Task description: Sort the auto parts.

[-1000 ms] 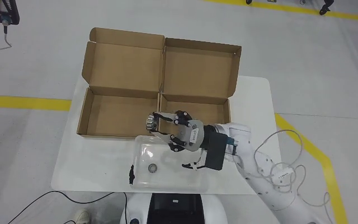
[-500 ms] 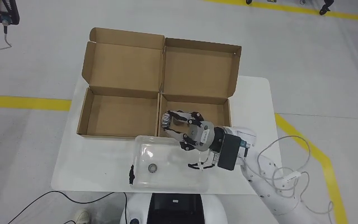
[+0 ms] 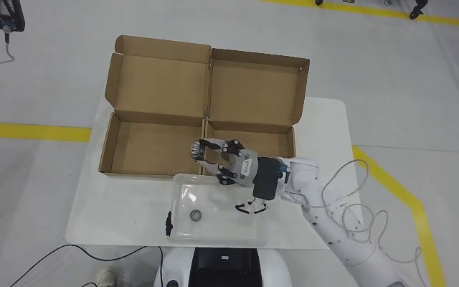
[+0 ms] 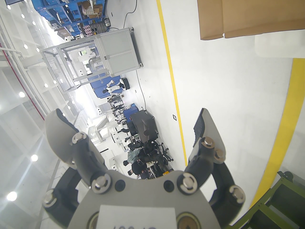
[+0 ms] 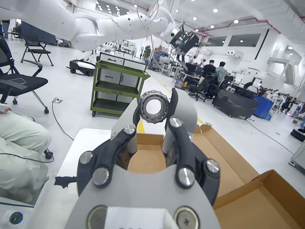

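You work in a large industrial workshop hall: yellow lines (image 4: 171, 72) on white floor (image 4: 226, 84), blue storage racks (image 4: 59, 10), a green cart (image 5: 114, 91), office chairs (image 5: 23, 82), a metal-framed cell (image 4: 119, 48).

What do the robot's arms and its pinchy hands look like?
The right arm is smooth, round and white, with a thin pale cable looping beside it. The right gripper and left gripper each have a grey metal base, black links, shiny screws, a white label and two grey fingers with black pads.
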{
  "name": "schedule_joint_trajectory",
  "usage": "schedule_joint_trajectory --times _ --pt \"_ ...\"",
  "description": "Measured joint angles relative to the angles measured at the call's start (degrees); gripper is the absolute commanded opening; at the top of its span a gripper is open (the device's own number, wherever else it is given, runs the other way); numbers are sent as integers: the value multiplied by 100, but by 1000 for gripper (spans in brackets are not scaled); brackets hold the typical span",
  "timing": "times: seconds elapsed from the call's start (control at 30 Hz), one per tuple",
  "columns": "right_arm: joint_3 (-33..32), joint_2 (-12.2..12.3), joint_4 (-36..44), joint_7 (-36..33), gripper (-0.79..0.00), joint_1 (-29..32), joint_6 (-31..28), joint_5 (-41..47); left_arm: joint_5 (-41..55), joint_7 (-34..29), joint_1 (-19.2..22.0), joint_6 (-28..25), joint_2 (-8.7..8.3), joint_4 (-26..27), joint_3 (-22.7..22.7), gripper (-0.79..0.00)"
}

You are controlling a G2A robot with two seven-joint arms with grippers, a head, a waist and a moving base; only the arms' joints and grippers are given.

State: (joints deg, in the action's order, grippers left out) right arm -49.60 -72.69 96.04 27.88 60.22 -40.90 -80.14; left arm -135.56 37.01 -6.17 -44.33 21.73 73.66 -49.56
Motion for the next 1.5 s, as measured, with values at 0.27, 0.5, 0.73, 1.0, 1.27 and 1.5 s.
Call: schedule_joint_trajectory --times 0.27,0.5,0.73,1.0,1.27,1.5 --pt "525 -254 -671 -1342 -785 -664 99 788 0 0 0 0 0 0 0 0" --pt "1172 -603 -1377 -2257 -785 -1362 353 1310 0 0 0 0 0 0 0 0" --pt "1659 -964 -2219 -2875 -785 -1885 614 1717 0 0 0 0 0 0 0 0" --pt "2181 -1436 -3193 -3460 -785 -2359 784 2056 0 0 0 0 0 0 0 0" --pt "2718 -2002 -4043 -3988 -785 -2728 755 2270 0 0 0 0 0 0 0 0" --pt "3029 -2503 -4738 -4557 -785 -2976 1040 2321 0 0 0 0 0 0 0 0"
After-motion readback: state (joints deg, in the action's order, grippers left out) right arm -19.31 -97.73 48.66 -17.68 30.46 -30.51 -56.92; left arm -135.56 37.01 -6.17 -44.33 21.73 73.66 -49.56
